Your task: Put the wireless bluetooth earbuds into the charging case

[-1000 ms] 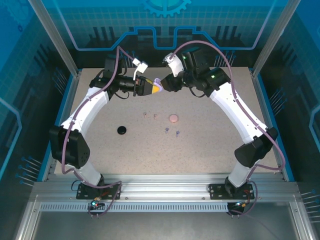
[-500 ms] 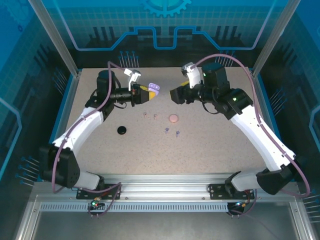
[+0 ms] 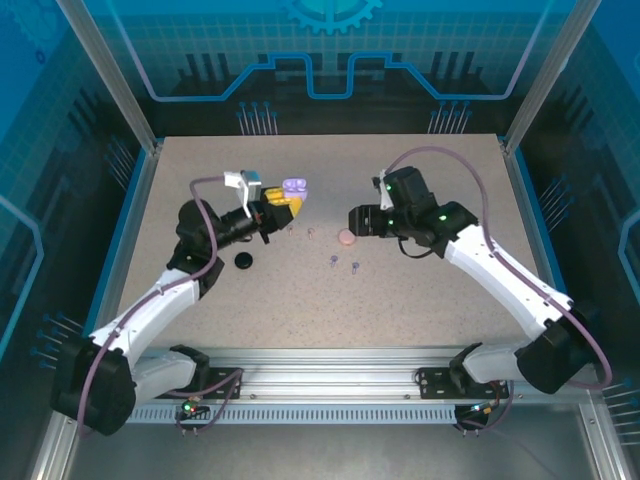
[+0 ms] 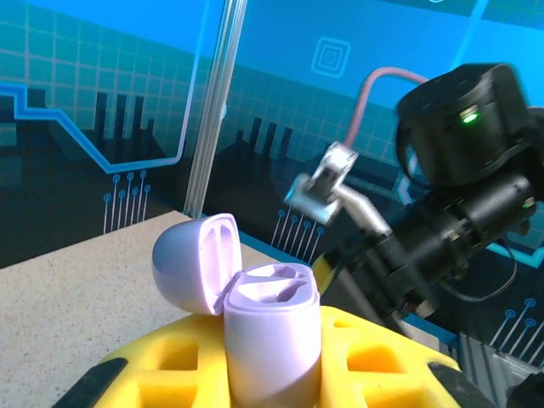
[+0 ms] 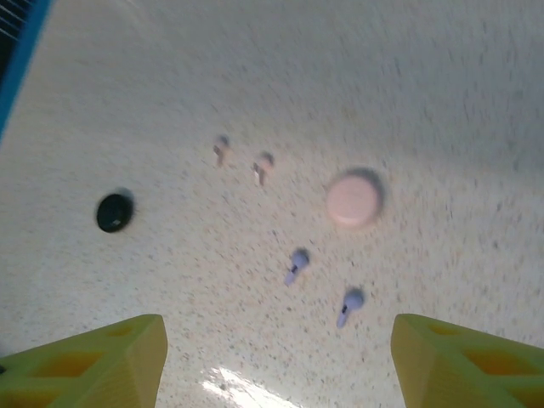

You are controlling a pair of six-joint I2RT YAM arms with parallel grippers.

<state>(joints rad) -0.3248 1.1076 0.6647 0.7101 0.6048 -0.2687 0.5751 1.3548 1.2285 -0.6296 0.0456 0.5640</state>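
Note:
My left gripper (image 4: 272, 370) is shut on the purple charging case (image 4: 272, 327), which stands upright between the yellow fingers (image 4: 153, 374). Its lid (image 4: 191, 263) is flipped open and both sockets are empty. From above, the case (image 3: 294, 187) hangs over the back left of the table. My right gripper (image 5: 276, 365) is open with nothing in it, hovering above two purple earbuds (image 5: 295, 264) (image 5: 348, 304). These lie on the table (image 3: 332, 261) (image 3: 355, 266). Two pale pink earbuds (image 5: 220, 150) (image 5: 262, 167) lie a little farther left.
A round pink case (image 3: 346, 238) lies shut just below my right gripper (image 3: 357, 222). A round black case (image 3: 243, 260) lies shut near the left arm. Blue walls and metal posts ring the speckled table (image 3: 420, 310).
The right gripper has let go of the purple case, opened wider and swung down over the earbuds. The left gripper has carried the case left and nearer, its lid now open.

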